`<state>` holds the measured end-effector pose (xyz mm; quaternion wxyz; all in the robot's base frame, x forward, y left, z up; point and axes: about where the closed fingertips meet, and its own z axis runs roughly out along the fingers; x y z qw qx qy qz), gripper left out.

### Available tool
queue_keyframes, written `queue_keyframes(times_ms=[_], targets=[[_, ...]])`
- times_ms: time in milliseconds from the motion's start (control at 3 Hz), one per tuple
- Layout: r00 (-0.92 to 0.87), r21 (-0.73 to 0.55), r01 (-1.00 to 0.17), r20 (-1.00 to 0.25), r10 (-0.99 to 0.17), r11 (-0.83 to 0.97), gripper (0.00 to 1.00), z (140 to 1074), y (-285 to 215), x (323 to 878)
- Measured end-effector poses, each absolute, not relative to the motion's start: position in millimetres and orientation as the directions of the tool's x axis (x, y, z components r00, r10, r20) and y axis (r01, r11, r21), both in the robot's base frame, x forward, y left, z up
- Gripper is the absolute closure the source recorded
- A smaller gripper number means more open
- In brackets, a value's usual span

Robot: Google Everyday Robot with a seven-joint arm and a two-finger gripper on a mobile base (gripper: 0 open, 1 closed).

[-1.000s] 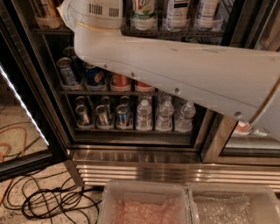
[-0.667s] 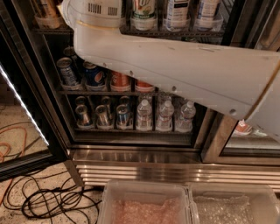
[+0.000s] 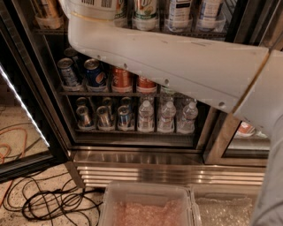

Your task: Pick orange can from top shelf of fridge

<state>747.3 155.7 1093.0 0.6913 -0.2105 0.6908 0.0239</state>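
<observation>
The fridge (image 3: pixel 168 170) stands open in front of me, with a ribbed steel base panel. The top shelf (image 3: pixel 194 32) runs along the upper edge of the camera view and holds clear cup trays. The lower part of the orange can (image 3: pixel 46 8), golden with pale stripes, stands in a cup tray at the shelf's far left. My white arm (image 3: pixel 177 57) crosses from the right to the upper left and leaves the view at the top, right of the can. The gripper is out of view above the frame.
Bottles (image 3: pixel 179 11) stand on the top shelf's right part. The rack below holds short soda cans (image 3: pixel 95 73); the lowest rack holds cans and water bottles (image 3: pixel 166 115). The open door's lit edge (image 3: pixel 22 110) is at left. Cables (image 3: pixel 48 203) lie on the floor. Plastic bins (image 3: pixel 146 207) sit below.
</observation>
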Motion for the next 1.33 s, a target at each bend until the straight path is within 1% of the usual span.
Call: queue_keyframes(times_ms=[667,1000,1333], targets=[[0.028,-0.261,-0.298,-0.964,-0.264,0.918,0.36,1094.3,153.7,763.7],[0.028,-0.261,-0.298,-0.964,-0.264,0.918,0.54,1094.3,153.8,762.8],[0.028,-0.261,-0.298,-0.964,-0.264,0.918,0.77,1094.3,153.8,762.8]])
